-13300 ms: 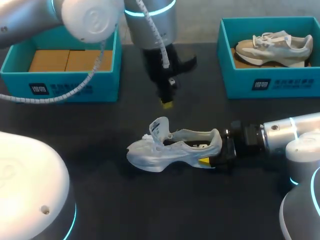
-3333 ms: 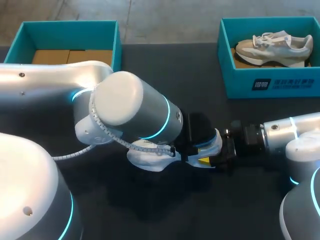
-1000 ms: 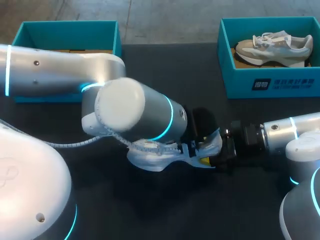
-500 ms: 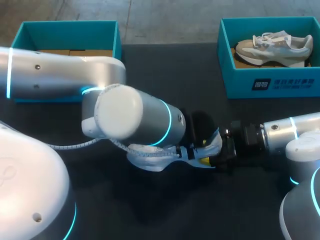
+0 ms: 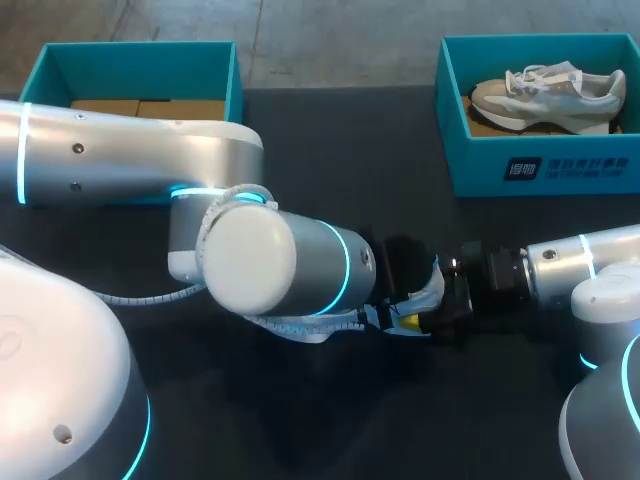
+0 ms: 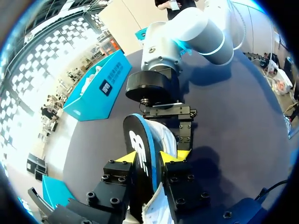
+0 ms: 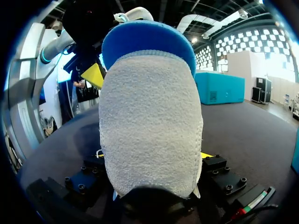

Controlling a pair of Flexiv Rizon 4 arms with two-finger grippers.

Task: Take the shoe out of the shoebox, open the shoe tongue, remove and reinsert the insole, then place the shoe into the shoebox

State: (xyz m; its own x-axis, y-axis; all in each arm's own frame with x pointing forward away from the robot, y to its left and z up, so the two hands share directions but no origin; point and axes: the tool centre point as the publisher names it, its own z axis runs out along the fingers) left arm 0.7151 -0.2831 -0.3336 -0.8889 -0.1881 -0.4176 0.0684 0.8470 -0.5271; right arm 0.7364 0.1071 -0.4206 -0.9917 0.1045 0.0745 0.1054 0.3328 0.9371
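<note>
Desk [image 5: 400, 150] is a dark matt top. Far-left corner: an open teal box [image 5: 140, 55] w/ brown cardboard [image 5: 150, 107] in the bottom. Far-right corner: a second teal box [image 5: 540, 170], also open, w/ a beige shoe [image 5: 550, 95] lying in it.

Mid-desk, well apart from both boxes, the white shoe [image 7: 149, 126] sits w/ its heel toward my right arm [image 5: 580, 265]. From overhead I get little of it. My left arm [image 5: 130, 150] comes in from the left and its fat wrist joint [image 5: 270, 265] hangs right over the shoe. Only a strip of the lace side and the heel show past it.

Right tool [image 7: 152, 158] is low on the desk, a finger on each side of the heel. Both press on it, spread about as wide as the heel, so it has the shoe gripped there.

Left tool [image 6: 149, 157] is over the shoe's opening, just ahead of the right tool. Its fingers are nearly together and clamp the insole [image 6: 138, 144] btwn the yellow tips. The insole stands on edge, dark face w/ a blue rim, its rear end up above the heel collar. The front part is hidden by the tool and shoe, so I can't tell how much remains inside.
</note>
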